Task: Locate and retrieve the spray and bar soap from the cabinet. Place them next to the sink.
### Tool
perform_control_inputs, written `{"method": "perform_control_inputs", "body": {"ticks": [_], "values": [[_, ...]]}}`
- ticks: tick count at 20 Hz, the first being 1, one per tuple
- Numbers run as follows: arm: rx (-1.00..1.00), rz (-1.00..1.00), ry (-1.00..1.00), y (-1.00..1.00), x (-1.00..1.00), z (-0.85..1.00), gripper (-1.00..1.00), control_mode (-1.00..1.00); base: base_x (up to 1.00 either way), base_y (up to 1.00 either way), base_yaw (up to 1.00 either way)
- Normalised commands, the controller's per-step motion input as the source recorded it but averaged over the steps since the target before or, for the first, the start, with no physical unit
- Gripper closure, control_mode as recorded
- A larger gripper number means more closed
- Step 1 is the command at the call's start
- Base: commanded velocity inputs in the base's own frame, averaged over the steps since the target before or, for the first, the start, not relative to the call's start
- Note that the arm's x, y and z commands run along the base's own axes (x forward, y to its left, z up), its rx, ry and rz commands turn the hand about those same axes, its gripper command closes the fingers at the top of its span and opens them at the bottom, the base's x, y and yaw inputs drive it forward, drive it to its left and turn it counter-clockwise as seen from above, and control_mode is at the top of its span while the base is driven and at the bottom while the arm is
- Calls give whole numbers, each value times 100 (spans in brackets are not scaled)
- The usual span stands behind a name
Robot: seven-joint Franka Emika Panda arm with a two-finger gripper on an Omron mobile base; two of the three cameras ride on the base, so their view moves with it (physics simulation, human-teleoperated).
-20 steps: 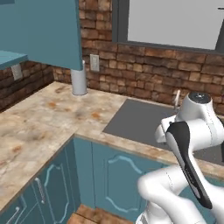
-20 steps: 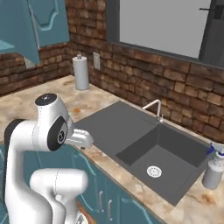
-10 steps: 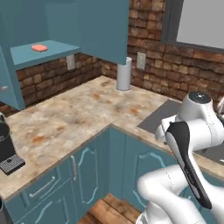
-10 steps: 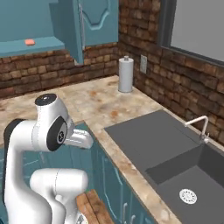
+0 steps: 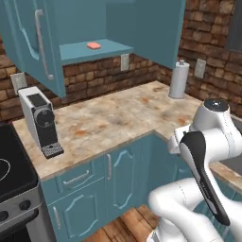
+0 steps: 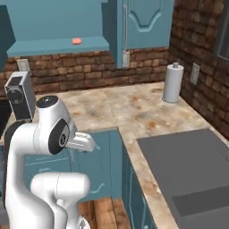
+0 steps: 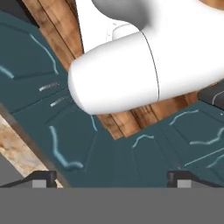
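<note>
A: Where is the bar soap (image 5: 93, 45) seen?
B: On the shelf of the open cabinet (image 5: 97, 51), well above and apart from the end effector (image 7: 112, 176).
A: Its state?
B: Released; nothing is held, base cabinets (image 7: 87, 144) are faced.

The cabinet (image 5: 90, 49) is cut off by the top edge in both base views, so its upper part cannot be seen. Its open door (image 5: 33, 42) runs off the top left in the left base view. The bar soap (image 5: 93, 45) is small there and its shape is hard to make out. The sink (image 6: 192, 174) is cut by the right and bottom edges in the right base view; its drain and faucet are out of frame. In the hand view, only the tips of the 2 fingers (image 7: 41, 178) show above the bottom; the robot's own body hides much of the floor (image 7: 127, 120).
</note>
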Motion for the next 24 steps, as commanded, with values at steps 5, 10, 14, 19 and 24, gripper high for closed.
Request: {"method": "perform_control_inputs", "body": {"ticks": [5, 10, 14, 19, 24], "values": [[0, 0, 0, 0, 0, 0, -100, 100, 0, 33, 41], [0, 0, 0, 0, 0, 0, -100, 100, 17, 41, 32], [0, 0, 0, 0, 0, 0, -100, 100, 29, 42, 16], [0, 0, 0, 0, 0, 0, -100, 100, 61, 13, 6], [0, 0, 0, 0, 0, 0, -100, 100, 63, -3, 15]]}}
